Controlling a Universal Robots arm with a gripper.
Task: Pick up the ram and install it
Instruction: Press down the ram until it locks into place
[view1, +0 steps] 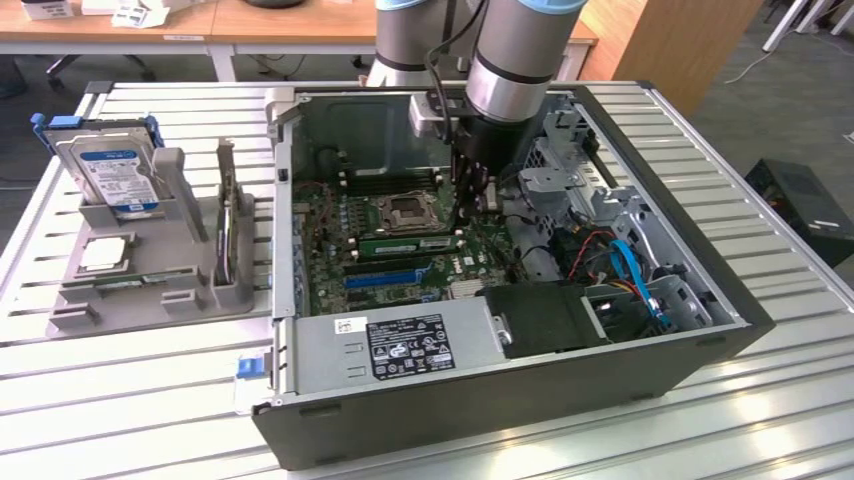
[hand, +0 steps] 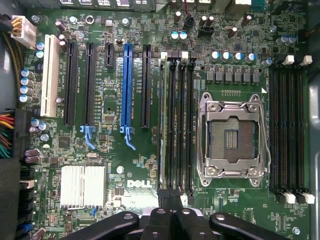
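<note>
The open computer case (view1: 534, 330) lies on the slatted table (view1: 747, 420), motherboard (hand: 125, 165) facing up. The ram (view1: 407, 243) sits edge-up in a memory slot beside the empty processor socket (hand: 232, 140), its long axis running along the slot toward the exterior view's left and right. The gripper (hand: 170, 197), fingers together, stands directly over the stick's end.
</note>
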